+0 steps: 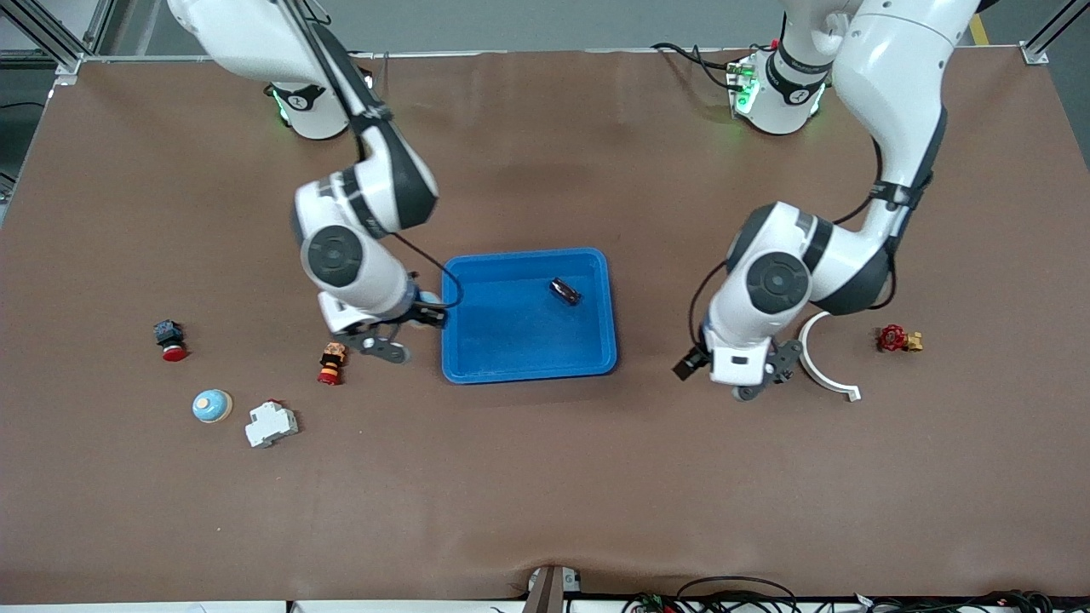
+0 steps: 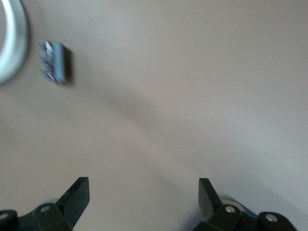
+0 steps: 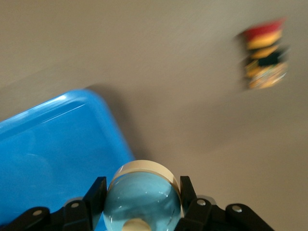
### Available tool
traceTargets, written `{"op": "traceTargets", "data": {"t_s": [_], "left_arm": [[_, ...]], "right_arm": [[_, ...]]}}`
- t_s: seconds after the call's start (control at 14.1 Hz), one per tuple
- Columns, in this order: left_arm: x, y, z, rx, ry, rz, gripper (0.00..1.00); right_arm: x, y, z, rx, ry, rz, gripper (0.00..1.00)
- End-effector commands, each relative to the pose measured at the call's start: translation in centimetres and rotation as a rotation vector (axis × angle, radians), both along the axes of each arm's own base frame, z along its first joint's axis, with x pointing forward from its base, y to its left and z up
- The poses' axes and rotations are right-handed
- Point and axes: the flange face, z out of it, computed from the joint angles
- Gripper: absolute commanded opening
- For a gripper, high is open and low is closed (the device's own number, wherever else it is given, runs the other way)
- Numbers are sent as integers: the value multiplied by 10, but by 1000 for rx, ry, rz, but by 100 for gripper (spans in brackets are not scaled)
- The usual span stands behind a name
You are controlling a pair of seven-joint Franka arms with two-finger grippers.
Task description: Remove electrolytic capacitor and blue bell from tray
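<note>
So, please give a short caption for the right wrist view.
Right gripper shut on the bell, beside the blue tray.

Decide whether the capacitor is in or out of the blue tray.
In. The capacitor lies on the floor of the blue tray, inside its rim, toward the left arm's end.

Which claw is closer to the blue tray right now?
The right claw: it holds a bell right at the blue tray edge toward the right arm's end. The left claw, open, hangs over bare table off the tray's other end, clearly apart.
</note>
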Motion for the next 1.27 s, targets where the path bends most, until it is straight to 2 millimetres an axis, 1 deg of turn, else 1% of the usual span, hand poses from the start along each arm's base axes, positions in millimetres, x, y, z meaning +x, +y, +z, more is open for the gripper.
{"op": "traceTargets", "data": {"t_s": [0.0,0.07,0.21,0.28,0.35,0.42,0.57,0.64,0.78,0.85,0.92,0.99,1.06,1.2], "left_arm": [[-21,-54,3,-23,-5,3,100],[-32,-76,1,-34,-8,19,100],[-49,-109,-19,-50,-11,124,100],[-60,-136,-23,-70,-20,140,100],[-70,-154,-31,-73,-12,150,99],[-78,-167,-38,-72,-5,175,97],[-89,-181,-48,-65,9,201,94],[-96,-187,-51,-61,15,198,92],[-105,-186,-68,-37,39,220,86],[-106,-185,-78,-29,51,223,82],[-107,-186,-81,-27,55,224,74],[-107,-186,-87,-23,62,224,72],[-109,-187,-93,-19,68,221,72],[-110,-187,-104,-12,81,223,72]], "right_arm": [[-10,-67,18,-5,2,120,0],[-10,-87,20,4,4,142,0],[-9,-134,23,24,3,177,0],[-11,-156,23,38,-4,200,0],[-12,-176,23,46,-10,227,0],[-11,-200,22,56,-11,247,0],[-10,-239,17,77,-13,285,0],[-10,-252,16,95,-24,295,0],[-13,-275,6,99,-42,318,0],[-15,-278,-3,92,-65,335,0],[-16,-279,-10,83,-90,349,0],[-16,-284,-16,76,-108,352,0],[-15,-291,-23,69,-126,360,0],[-14,-306,-45,85,-130,356,0]]}}
